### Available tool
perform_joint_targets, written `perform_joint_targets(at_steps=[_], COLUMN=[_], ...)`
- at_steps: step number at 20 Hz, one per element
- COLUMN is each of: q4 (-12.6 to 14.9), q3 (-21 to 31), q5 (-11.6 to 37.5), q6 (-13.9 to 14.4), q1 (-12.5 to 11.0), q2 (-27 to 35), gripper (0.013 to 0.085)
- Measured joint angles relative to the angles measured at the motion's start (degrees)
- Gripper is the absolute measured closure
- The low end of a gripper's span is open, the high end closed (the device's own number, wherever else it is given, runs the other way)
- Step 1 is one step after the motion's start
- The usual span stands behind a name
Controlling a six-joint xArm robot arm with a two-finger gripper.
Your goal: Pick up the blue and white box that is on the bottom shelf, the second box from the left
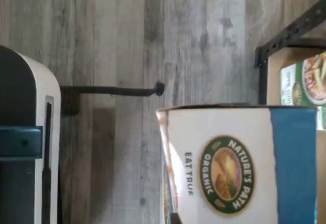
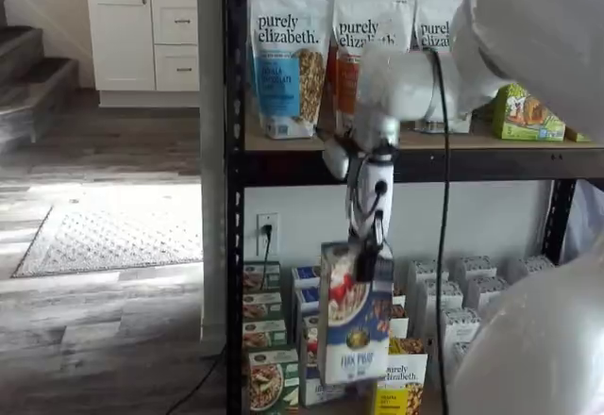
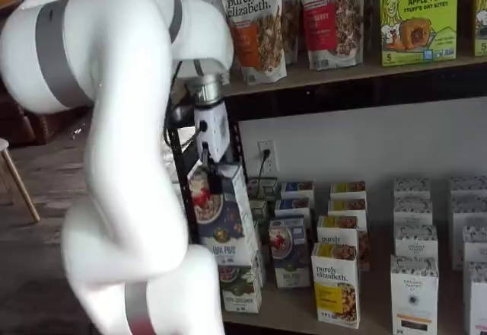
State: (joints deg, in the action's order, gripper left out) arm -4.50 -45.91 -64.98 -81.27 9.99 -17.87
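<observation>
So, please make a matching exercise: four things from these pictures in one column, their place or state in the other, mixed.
Things:
1. blue and white box
2. gripper
3. green box
4. granola bags

Places or states:
A. on the upper shelf
B. closed on a box top
C. hanging in the air, off the shelf
D. standing on the bottom shelf

Pairs: 1-C, 2-B, 3-D, 4-A

The hand [image 3: 214, 185] is clamped on the top of the blue and white box [image 3: 223, 221], which hangs tilted in the air, in front of the rack's black post [image 3: 179, 183]. Just below the box a green box [image 3: 242, 289] stands at the front of the bottom shelf [image 3: 297, 308]. Beside the green box stands another blue and white box, then a yellow purely elizabeth box [image 3: 335, 283], with white boxes [image 3: 413, 293] farther along.
</observation>
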Motion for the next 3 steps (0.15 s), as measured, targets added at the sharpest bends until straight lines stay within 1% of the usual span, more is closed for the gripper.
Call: perform_joint_targets(at_steps=[3], q4=[-0.6], q3=[-4.2], q5=[-5.0], q6=[-0.5], q1=[-0.6], q2=[-1.2], gripper=[0.053])
